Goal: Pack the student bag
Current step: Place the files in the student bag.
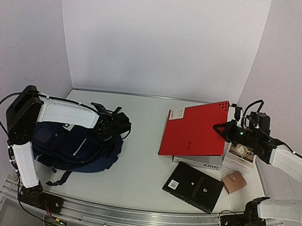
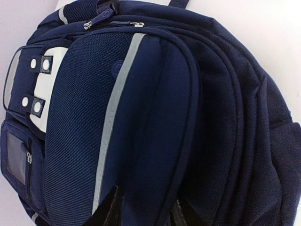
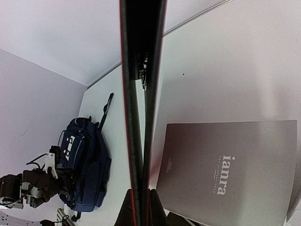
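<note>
White table [image 1: 138,196] and pale lilac walls [image 1: 162,40] frame the overhead view. The bag [image 1: 79,149] lies on the left side, with the left gripper [image 1: 119,122] down at its far right corner. From up there I cannot make out how its jaws stand.

The left wrist view is filled with navy fabric, grey stripes and white patches. It shows two dark fingers [image 2: 109,209] straddling a ridge of the bag's front pocket. Whether they pinch it or only press on it I cannot tell.

Across the table, the right gripper [image 1: 225,128] is clenched on the right edge of a red book [image 1: 194,130]. Only the right wrist view shows that book edge-on, thin and running straight away from the fingers. It also shows the grey book [image 3: 225,174], lettered "ianra", lying flat beneath it.

From above, a box [image 1: 240,155] sits just under that gripper's wrist. A tan pouch [image 1: 234,182] and a black book [image 1: 193,186] lie nearer the arm bases.
</note>
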